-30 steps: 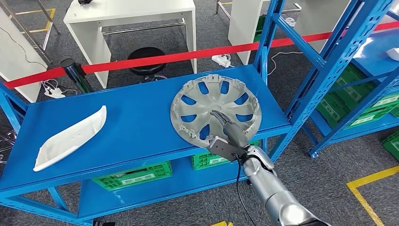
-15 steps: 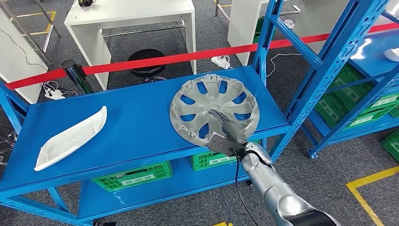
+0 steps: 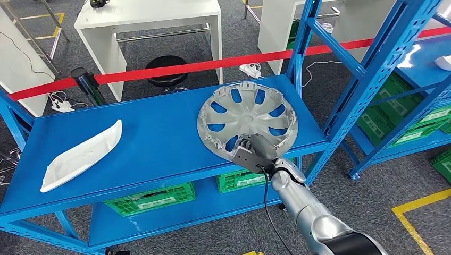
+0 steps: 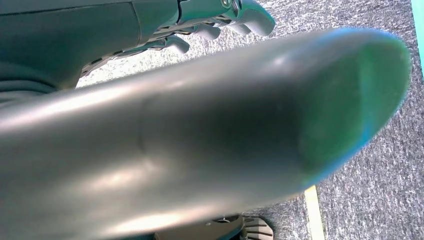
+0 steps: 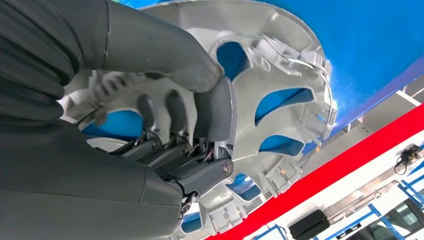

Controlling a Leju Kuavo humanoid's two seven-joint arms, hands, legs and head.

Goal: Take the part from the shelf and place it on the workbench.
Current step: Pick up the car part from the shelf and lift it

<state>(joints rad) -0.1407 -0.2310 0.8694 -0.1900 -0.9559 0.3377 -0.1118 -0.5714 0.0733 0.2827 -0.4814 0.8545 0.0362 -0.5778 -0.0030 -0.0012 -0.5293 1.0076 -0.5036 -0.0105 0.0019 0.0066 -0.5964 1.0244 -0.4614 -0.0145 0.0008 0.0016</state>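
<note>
On the left of the blue shelf (image 3: 159, 133) lies a white elongated trim piece (image 3: 80, 155), its long axis running diagonally, well apart from the robot's hands. To the right, the grey wheel cover (image 3: 247, 117) rests near the shelf's front edge. The right hand (image 3: 250, 150) grips its near rim, thumb on top and fingers (image 5: 175, 107) curled over the cover. Green crates (image 3: 149, 198) sit on the lower tier; contents cannot be told. The left hand (image 4: 220, 22) hangs over the floor, fingers open, holding nothing.

No legible text — none anywhere
</note>
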